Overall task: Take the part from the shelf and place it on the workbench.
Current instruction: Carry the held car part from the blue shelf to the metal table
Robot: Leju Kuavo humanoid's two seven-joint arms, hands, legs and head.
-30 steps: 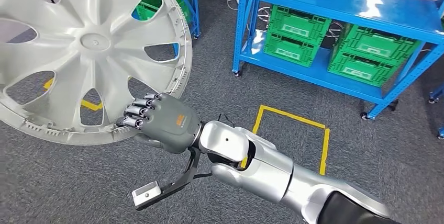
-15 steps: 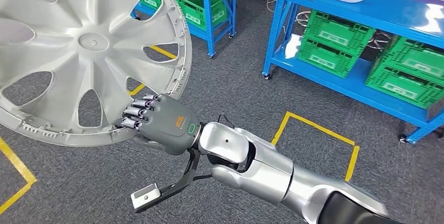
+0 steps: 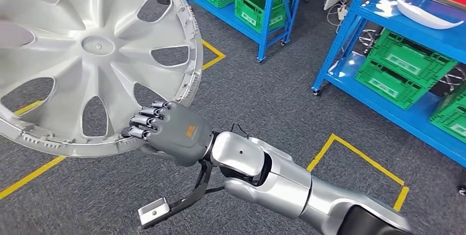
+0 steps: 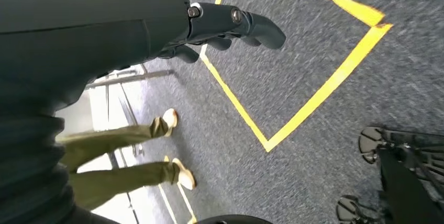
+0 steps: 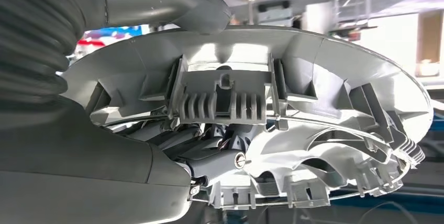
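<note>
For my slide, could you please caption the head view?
Right hand holds a silver wheel cover by its rim above grey carpet.

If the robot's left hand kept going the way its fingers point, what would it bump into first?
Probably just the grey carpet floor. The left hand hangs holding nothing, fingers aimed toward the floor near a yellow tape line. Depth is hard to judge.

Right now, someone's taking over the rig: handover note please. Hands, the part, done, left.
Right hand: grips the lower rim of the wheel cover, holding it up in front of the body, fingers over the front face.
Left hand: holds nothing, hangs low over the grey floor with yellow tape lines.
Done: the part is off the shelf and in hand; blue shelves with green crates stand off to the right.
Left: carry the part to the workbench and set it down.
Note: a person's legs show nearby in the left wrist view.
</note>
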